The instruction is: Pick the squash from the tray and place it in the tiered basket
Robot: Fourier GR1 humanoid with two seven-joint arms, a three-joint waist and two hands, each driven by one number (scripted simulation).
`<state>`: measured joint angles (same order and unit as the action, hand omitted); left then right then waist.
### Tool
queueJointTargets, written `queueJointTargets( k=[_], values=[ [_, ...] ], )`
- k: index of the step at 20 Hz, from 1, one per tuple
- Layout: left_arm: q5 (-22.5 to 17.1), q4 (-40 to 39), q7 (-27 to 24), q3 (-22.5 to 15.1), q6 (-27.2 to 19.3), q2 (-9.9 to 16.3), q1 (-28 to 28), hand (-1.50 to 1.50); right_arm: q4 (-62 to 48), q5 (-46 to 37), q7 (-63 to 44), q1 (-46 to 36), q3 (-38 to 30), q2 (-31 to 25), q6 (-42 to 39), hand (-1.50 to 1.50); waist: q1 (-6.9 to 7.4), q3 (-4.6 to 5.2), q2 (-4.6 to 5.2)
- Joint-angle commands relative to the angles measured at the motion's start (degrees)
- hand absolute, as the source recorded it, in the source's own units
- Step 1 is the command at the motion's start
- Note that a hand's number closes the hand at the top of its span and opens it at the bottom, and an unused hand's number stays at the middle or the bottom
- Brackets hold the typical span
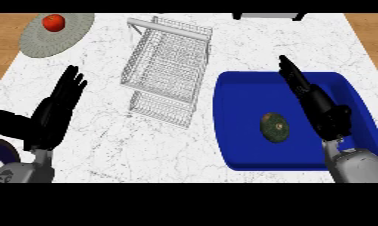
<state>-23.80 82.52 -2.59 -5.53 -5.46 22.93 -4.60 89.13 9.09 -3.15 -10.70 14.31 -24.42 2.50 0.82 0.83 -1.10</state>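
Note:
A dark green round squash (275,126) lies in the blue tray (240,145) at the right of the counter. My right hand (316,104) is above the tray just right of the squash, fingers straight and pointing away, not touching it. The wire tiered basket (168,70) stands in the middle of the counter, left of the tray. My left hand (55,110) rests open at the lower left, fingers up, holding nothing.
A grey plate (44,42) with a red tomato (53,22) sits at the far left corner. A dark object (269,16) shows at the counter's far edge. Bare marble lies between the basket and my left hand.

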Motion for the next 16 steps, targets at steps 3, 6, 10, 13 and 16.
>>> queueJointTargets(
  k=[3,6,10,13,16],
  values=[
    [2.34,3.2,4.06,0.53,-1.59,2.34,0.02,0.0,7.78,-7.19,8.3,2.0,2.05,6.08,7.9,1.5,-0.98,-0.88,0.77],
    [4.97,2.8,6.7,-0.99,-2.35,4.19,-0.8,0.0,12.11,-11.38,13.9,-1.1,3.57,12.51,15.39,1.5,-1.23,-0.93,0.68],
    [2.49,2.44,6.26,-0.26,-0.3,4.12,2.24,0.0,1.27,-16.24,3.17,8.9,-8.98,15.31,36.78,-1.5,-3.52,-0.91,0.92],
    [4.37,2.64,6.19,-3.14,-0.88,1.46,1.86,0.0,3.99,-27.39,4.86,11.33,-2.67,18.97,45.34,-1.5,-1.83,-0.74,0.94],
    [4.37,6.09,10.83,-1.68,-2.32,2.86,0.68,0.0,7.17,-37.54,-0.75,12.43,0.33,16.23,46.83,-1.5,-1.21,-0.74,0.88]
  ],
)
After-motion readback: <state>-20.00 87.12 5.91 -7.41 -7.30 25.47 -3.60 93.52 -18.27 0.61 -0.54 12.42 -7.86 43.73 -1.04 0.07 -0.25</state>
